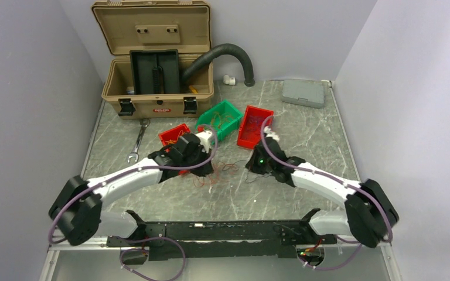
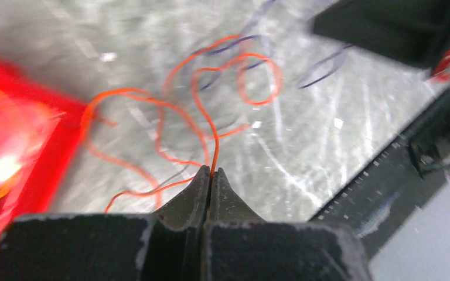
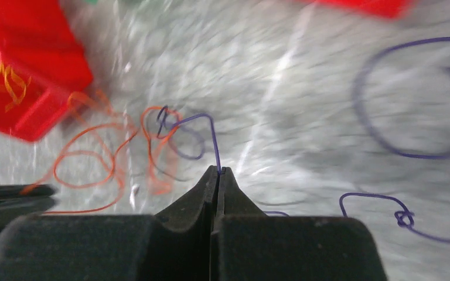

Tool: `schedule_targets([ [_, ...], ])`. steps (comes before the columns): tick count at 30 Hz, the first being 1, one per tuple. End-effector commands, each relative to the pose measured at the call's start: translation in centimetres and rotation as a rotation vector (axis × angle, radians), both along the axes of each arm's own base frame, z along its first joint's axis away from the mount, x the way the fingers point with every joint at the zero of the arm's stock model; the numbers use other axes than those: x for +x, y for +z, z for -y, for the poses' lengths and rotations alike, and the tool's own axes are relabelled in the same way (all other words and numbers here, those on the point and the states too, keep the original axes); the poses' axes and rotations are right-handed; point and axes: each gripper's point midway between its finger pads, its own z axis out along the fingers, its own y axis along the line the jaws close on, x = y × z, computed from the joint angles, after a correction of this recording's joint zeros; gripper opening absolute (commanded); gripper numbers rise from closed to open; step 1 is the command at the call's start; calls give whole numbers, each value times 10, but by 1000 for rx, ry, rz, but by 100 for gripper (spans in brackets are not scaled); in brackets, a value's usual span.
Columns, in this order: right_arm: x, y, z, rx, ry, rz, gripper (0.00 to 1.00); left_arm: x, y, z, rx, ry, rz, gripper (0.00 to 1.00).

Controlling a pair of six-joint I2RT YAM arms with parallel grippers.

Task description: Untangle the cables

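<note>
**A:** Left gripper (image 2: pixel 211 174): we read the jaws as pressed together, with one orange strand (image 2: pixel 213 146) pinched at the very tips.

**B:** Agreed. From the tips that strand climbs away and curls into the cables (image 2: pixel 202 108), a loose spread of orange loops with a few dark purple ones, lying on the table (image 2: pixel 316 158) just ahead of the fingers.

**A:** Left of the tips we note a red bin (image 2: pixel 17 134), near the outermost orange loop. It is too blurred for us to say whether they touch.

**B:** Right gripper (image 3: pixel 218 172): the jaws meet here too, and a purple strand (image 3: pixel 215 140) is nipped between the tips.

**A:** We follow it up and then leftward into a small snarl with orange loops, just ahead and to the left of the tips. To the right lie more purple loops, apart from that snarl.

**B:** From above, we see the two grippers facing each other with the cables on the table between them, near both.
</note>
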Motion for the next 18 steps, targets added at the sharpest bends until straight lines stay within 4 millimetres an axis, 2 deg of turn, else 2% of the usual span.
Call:
schedule_targets([
  [1,15,10,79,-129,-235,57,0,28,27,-67,110,290,142,0],
  [6,9,26,157,-235,-479,117,0,29,64,-130,129,550,253,0],
  [9,3,36,185,-270,-574,142,0,24,79,-156,120,663,289,0],
  [13,2,45,187,-257,-577,160,0,20,90,-163,92,693,312,0],
  [18,5,49,160,-188,-441,138,0,18,84,-143,81,582,265,0],
])
